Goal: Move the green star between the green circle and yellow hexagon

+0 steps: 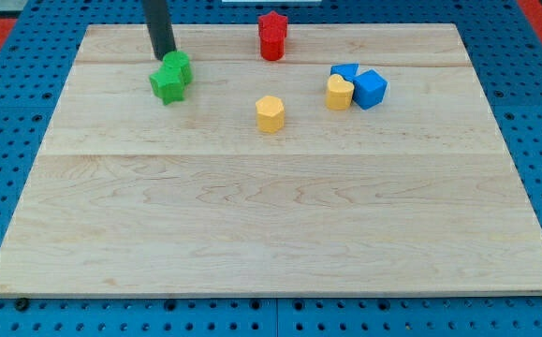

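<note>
Green star (167, 84) sits near table's top-left corner, touching second green block (179, 65) just behind it; that one's shape unclear to me. My tip (164, 56) rests at that pair's top edge; rod has no pincer, so no open/shut state. Yellow hexagon (270, 112) near middle of top half. Red blocks (272, 36) at top edge. Yellow heart (339, 93) touches blue blocks (369, 88) toward top right.

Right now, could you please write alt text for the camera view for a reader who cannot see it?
My tip touches the top of two adjoining green blocks at a wooden board's upper left. A yellow hexagon sits centrally, red blocks above, blue blocks and another yellow block rightward.
</note>
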